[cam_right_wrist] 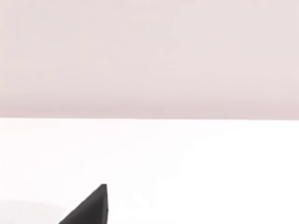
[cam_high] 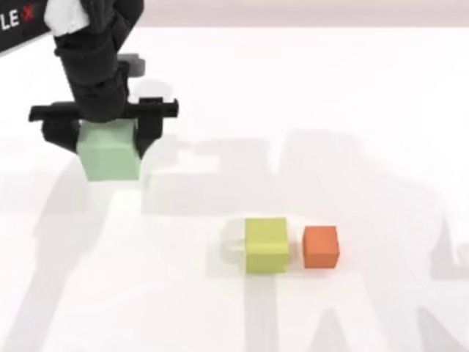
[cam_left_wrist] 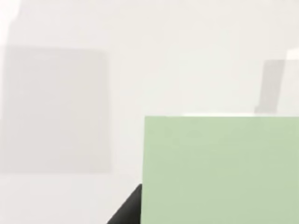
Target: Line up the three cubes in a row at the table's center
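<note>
White table [cam_high: 352,110]: green cube [cam_high: 110,150], rigid, matte, likely light, clamped by its flat opposite sides in the left gripper [cam_high: 102,136]; yellow-green cube [cam_high: 266,244] and orange cube [cam_high: 320,246] well apart from it.

All three cubes matte, smooth, no texture: pale green cube [cam_high: 110,150] upper left, yellow-green cube [cam_high: 266,245] and orange cube [cam_high: 320,246] lower centre. Table [cam_high: 352,110] plain white, smooth, matte. Left gripper [cam_high: 105,139] matte black, plastic-looking.
</note>
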Available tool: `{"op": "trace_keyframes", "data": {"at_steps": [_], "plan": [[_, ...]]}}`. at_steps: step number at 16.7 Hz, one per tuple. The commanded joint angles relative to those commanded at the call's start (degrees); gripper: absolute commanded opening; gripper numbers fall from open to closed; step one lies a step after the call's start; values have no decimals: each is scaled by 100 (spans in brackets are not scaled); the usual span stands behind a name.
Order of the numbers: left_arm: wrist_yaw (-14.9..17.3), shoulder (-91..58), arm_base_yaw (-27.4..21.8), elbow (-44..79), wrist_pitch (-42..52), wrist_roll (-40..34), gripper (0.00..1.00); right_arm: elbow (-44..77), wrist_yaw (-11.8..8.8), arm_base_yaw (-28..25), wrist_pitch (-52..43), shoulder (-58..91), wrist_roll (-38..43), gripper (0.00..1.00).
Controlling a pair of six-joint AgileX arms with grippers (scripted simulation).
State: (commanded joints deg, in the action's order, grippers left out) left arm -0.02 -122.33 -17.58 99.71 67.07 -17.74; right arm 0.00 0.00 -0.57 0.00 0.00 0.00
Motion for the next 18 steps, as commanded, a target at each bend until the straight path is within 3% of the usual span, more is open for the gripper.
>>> {"op": "trace_keyframes", "data": {"at_steps": [8,14,18], "plan": [[-30,1080,-1557,-1211,-122,-1529,0,0,0,0,0,0,0,100],[-32,1149,-1652,-1308,-150,-1629,0,0,0,0,0,0,0,100],[-34,993,-1644,-1771,-793,-1645,0,0,0,0,0,0,0,100]]}}
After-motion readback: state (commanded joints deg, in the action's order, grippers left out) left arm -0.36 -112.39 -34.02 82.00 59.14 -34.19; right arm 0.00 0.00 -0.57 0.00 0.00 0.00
